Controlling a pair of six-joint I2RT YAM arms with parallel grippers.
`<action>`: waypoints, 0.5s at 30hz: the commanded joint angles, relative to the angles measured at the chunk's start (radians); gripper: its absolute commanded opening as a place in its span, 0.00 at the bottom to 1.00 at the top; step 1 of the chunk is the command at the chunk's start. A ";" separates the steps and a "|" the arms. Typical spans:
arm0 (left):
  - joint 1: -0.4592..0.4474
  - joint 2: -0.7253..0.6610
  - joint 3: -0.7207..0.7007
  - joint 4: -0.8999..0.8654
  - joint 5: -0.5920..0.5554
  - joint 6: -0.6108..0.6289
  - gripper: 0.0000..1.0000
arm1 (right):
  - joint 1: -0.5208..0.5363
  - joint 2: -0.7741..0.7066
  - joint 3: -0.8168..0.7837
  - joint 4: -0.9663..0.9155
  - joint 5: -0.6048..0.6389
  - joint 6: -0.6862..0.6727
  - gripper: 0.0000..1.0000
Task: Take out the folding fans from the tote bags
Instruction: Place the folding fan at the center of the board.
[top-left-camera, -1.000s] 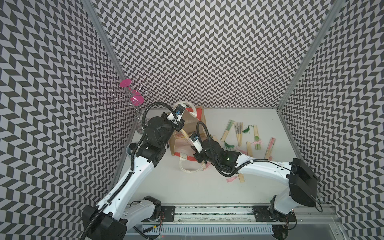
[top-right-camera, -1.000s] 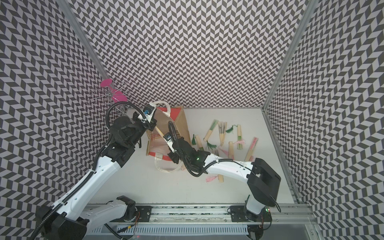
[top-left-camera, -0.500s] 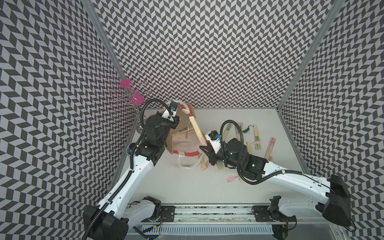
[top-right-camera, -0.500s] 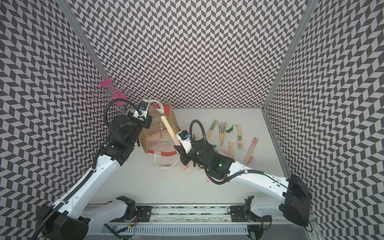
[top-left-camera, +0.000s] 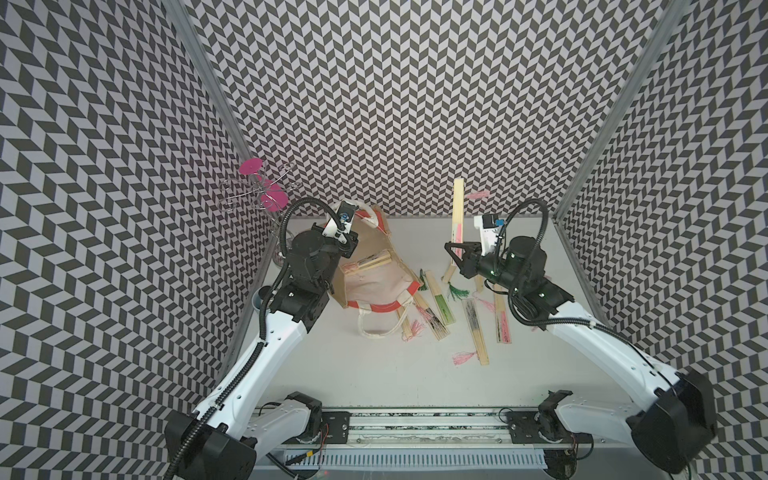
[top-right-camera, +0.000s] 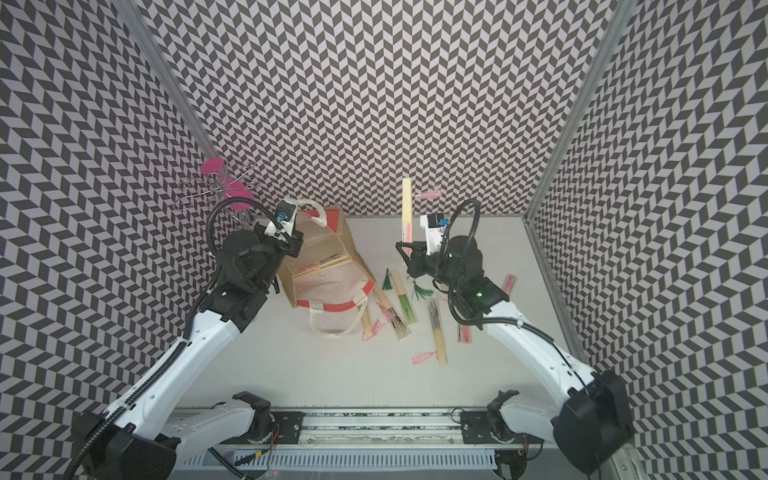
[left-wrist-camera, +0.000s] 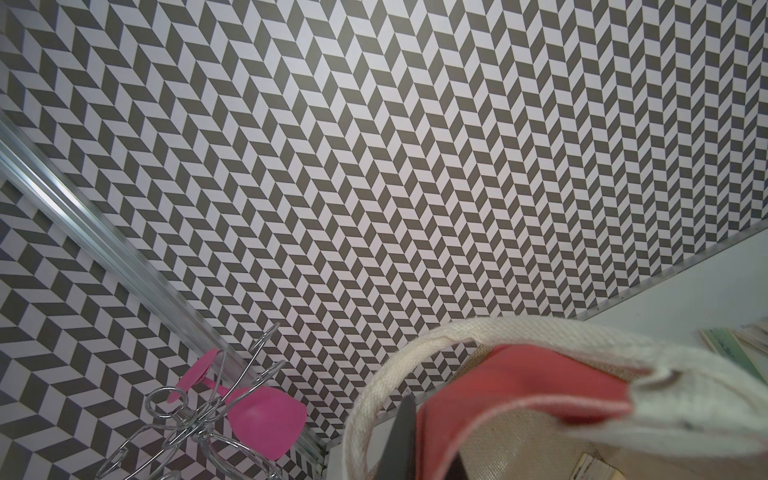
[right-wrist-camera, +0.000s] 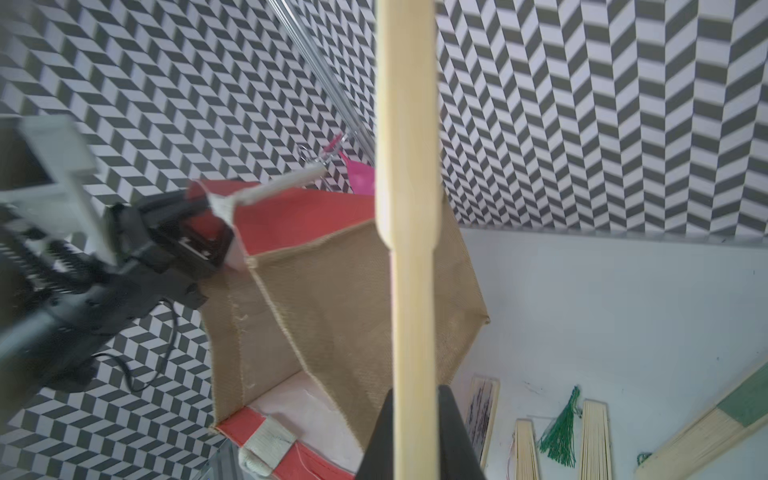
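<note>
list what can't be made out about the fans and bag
1. fans in the bag: uncountable in both top views, tote bag wall and left arm cover them
2. left gripper: blurred in right wrist view, cut off in left wrist view
3. pink fan: far end under right arm

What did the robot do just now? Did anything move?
The right gripper pulled a fan out of the bag, swung up and off to the right, and now holds it upright above the fans on the table. The left gripper stayed shut on the bag's rim. The bag and the fans on the table look unmoved.
</note>
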 joint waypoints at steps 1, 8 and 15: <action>0.004 -0.053 0.008 0.071 0.010 -0.017 0.00 | -0.025 0.128 0.058 -0.040 -0.112 0.031 0.00; 0.004 -0.058 0.010 0.083 0.007 -0.004 0.00 | -0.027 0.465 0.239 -0.027 -0.251 0.079 0.00; 0.004 -0.064 0.010 0.089 0.024 0.009 0.00 | -0.026 0.743 0.465 -0.062 -0.275 0.100 0.00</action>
